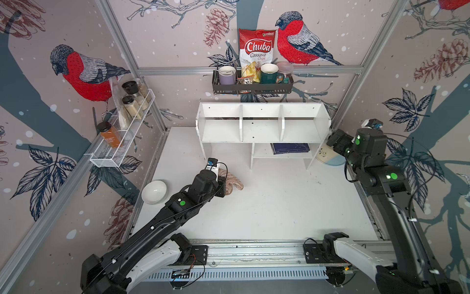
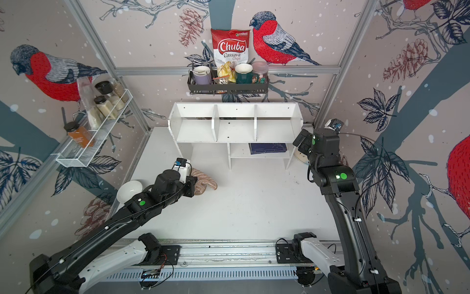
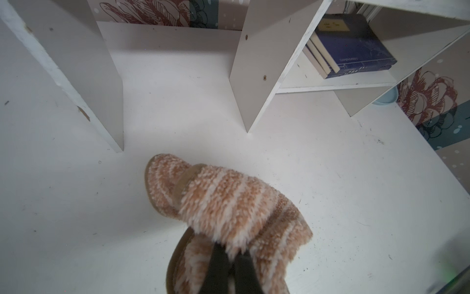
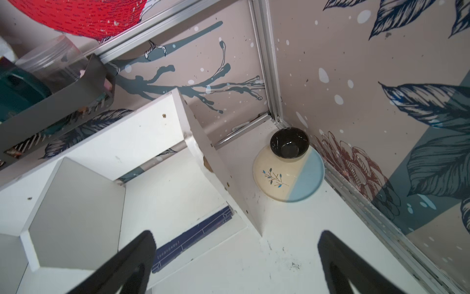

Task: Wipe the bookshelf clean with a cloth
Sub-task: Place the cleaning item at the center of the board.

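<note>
Left wrist view: the left end effector (image 3: 230, 257) is clamped on the fluffy tan-beige striped fabric cloth (image 3: 229, 203), bunched just ahead of it in the air above the white worktop (image 3: 76, 203), short of the white board bookshelf (image 3: 256, 76). The right end effector (image 4: 236, 236) stands wide and empty beside that bookshelf.

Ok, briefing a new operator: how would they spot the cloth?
Start at the wide white bookshelf at the back. In front of its left leg, the left gripper pinches the cloth: fuzzy tan with pale stripes, unlike the smooth white bowl nearby.

Fluffy pile cloth (image 3: 229, 203); matt, scuffed painted-board bookshelf (image 1: 259, 129)
</note>
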`<state>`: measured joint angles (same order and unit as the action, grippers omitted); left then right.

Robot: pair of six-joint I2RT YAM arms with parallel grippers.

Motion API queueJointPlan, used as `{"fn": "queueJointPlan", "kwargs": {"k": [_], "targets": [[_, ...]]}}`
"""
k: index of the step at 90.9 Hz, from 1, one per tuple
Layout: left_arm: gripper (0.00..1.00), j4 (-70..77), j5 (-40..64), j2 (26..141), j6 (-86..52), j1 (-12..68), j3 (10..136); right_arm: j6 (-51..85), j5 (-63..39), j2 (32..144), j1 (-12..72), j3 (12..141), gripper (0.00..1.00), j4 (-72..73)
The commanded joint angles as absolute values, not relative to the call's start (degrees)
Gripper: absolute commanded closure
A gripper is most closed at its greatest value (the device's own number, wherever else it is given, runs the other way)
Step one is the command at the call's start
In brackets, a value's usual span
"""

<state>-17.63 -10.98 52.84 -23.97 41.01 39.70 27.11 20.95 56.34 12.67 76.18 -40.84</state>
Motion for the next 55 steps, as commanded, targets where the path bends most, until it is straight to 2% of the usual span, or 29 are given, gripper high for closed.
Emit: {"fn": "queueJointPlan", "kwargs": {"k": [1,34,41,43,45,46,49,55], "targets": [[1.00,-8.5,-14.7,56.9,-25.9,42.6,38.1,27.9,21.9,54.1,15.6,71.9,0.00,-42.0],[0.99,12.3,-12.2,72.3,-29.3,44.1,30.3,33.1,20.6,46.6,24.5,46.9,0.00,-33.2],[0.67,15.1,-11.9,75.6,-29.7,44.5,29.7,34.4,19.8,46.4,24.6,42.7,0.00,-30.6],[0.45,15.1,-12.2,76.3,-29.9,44.5,29.7,34.8,19.6,46.3,24.6,41.8,0.00,-30.0],[0.18,15.0,-12.5,76.8,-29.9,44.5,29.8,35.3,19.6,46.1,24.5,41.0,0.01,-29.6],[0.10,14.9,-12.7,76.9,-30.0,44.5,29.9,35.5,19.6,46.1,24.5,40.6,0.00,-29.4],[0.04,13.9,-13.5,77.0,-30.0,44.5,30.2,36.1,20.0,45.5,24.5,39.1,0.00,-27.9],[0.02,10.8,-15.0,75.7,-29.3,44.5,31.4,37.0,22.0,44.3,24.4,36.4,0.00,-25.1]]}}
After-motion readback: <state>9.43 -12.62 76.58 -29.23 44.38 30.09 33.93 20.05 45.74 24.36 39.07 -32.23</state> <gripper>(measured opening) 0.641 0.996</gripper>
